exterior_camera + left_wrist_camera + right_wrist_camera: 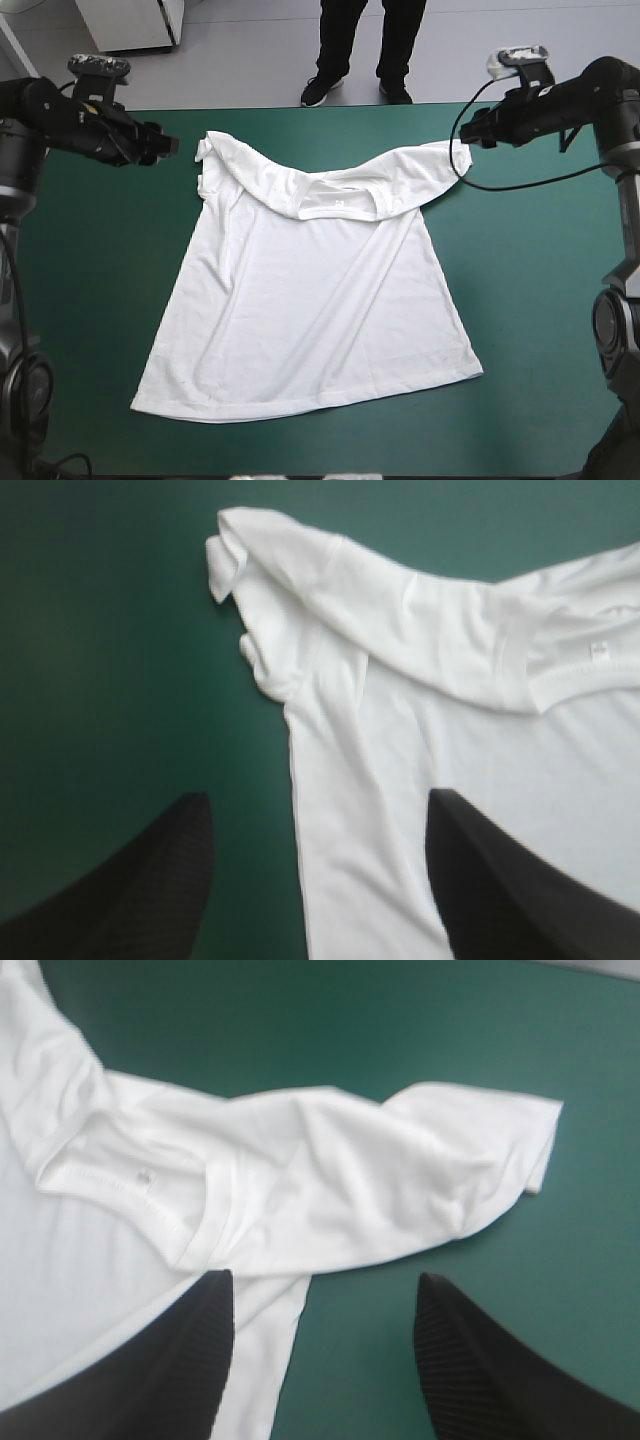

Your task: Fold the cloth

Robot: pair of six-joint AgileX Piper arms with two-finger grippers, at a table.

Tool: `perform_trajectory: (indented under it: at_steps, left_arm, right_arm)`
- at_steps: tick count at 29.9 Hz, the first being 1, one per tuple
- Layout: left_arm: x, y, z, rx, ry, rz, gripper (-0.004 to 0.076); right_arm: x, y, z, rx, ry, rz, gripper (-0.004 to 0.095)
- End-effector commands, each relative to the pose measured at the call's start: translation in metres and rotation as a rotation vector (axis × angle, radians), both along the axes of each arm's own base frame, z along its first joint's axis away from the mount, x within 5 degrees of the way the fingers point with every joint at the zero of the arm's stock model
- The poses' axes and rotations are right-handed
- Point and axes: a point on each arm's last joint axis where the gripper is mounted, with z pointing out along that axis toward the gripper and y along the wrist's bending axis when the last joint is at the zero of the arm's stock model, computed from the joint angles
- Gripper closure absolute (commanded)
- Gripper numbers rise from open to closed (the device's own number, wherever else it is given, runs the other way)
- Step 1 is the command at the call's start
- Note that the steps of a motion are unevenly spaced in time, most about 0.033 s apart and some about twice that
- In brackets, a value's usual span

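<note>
One T-shirt (310,320) flat on the tabletop (90,300); left tool (170,143) at ten o'clock, right tool (470,135) at two, both released.

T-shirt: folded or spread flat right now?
Mostly spread flat: the T-shirt lies open, only its shoulder edge turned over; left claw and right claw open, empty.

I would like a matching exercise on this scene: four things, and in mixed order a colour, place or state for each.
1 T-shirt
2 left gripper
3 right gripper
4 table cover

a teal-green
b open, over the cover's right half
c white, spread out
d open, over the cover's left half

Pairs: 1-c, 2-d, 3-b, 4-a
</note>
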Motion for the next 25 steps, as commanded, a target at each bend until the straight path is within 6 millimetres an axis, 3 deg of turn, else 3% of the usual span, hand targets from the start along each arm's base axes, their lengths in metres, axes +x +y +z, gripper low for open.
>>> perform_trajectory:
  at_steps: [1, 7, 14, 18, 25]
  left_arm:
    - [-0.053, 0.002, 0.007, 0.015, 0.022, 0.020, 0.0269]
    - [-0.111, 0.004, -0.050, 0.039, 0.200, 0.022, 0.0269]
    - [-0.163, 0.000, -0.104, 0.116, 0.346, 0.004, 0.0269]
    - [-0.176, 0.001, -0.132, 0.129, 0.439, 0.003, 0.0269]
    - [-0.182, 0.003, -0.160, 0.158, 0.496, 0.004, 0.0269]
  right_arm:
    - [-0.040, 0.025, 0.021, -0.039, -0.036, 0.051, 0.0399]
    - [-0.084, 0.058, -0.022, -0.172, 0.136, 0.146, 0.0399]
    - [-0.132, 0.066, -0.054, -0.270, 0.262, 0.208, 0.0399]
    - [-0.153, 0.063, -0.059, -0.324, 0.269, 0.209, 0.0399]
    - [-0.171, 0.058, -0.054, -0.317, 0.231, 0.193, 0.0399]
